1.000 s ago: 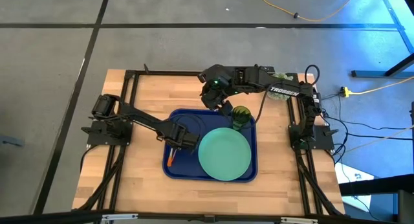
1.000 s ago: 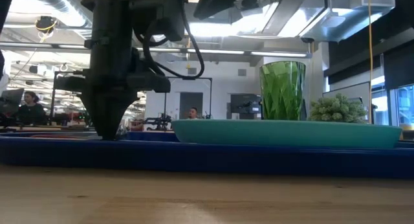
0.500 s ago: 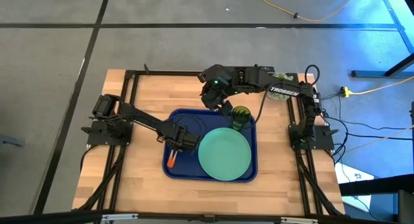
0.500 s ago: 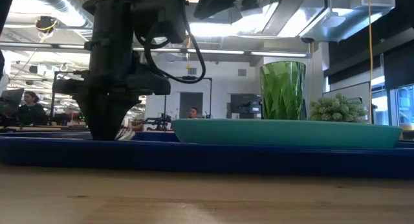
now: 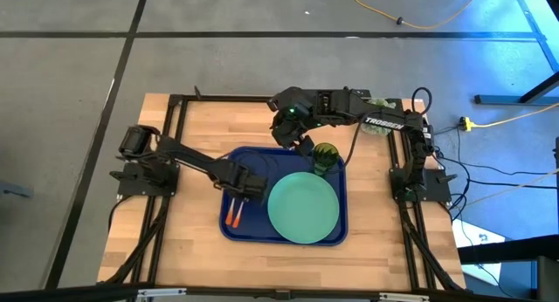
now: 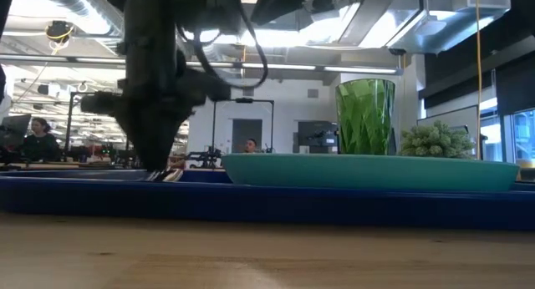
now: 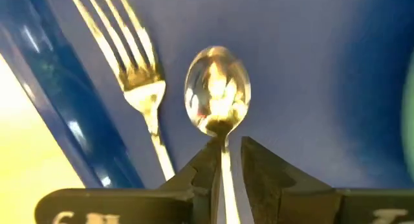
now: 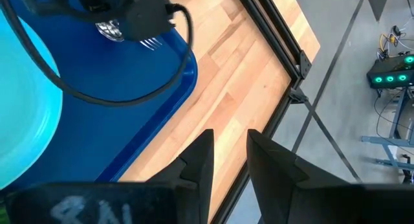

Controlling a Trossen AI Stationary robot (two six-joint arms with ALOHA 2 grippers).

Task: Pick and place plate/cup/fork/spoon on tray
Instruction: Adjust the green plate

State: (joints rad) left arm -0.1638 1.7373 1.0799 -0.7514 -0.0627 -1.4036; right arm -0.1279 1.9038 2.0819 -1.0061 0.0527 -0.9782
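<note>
Left wrist view alone shows left pincer (image 7: 227, 160) parted around spoon (image 7: 217, 101), beside fork (image 7: 129, 56), right pincer (image 8: 228, 153) parted.

— Any lettering you can read down there?

— One word only. White capitals run along the right arm's forearm link (image 5: 384, 122) in the high view, and they look like "TROSSEN", though they are very small.

— What about the wrist cameras?

— In the left wrist view, pale marks sit on the dark gripper body (image 7: 77, 214) at the edge of the picture, cut off and unreadable. The right wrist view has the same sort of blurred white strokes on its own gripper body (image 8: 71, 208); I cannot make out a letter.

— And the tray, the plate, the cup?

— No print readable on any of them.
</note>
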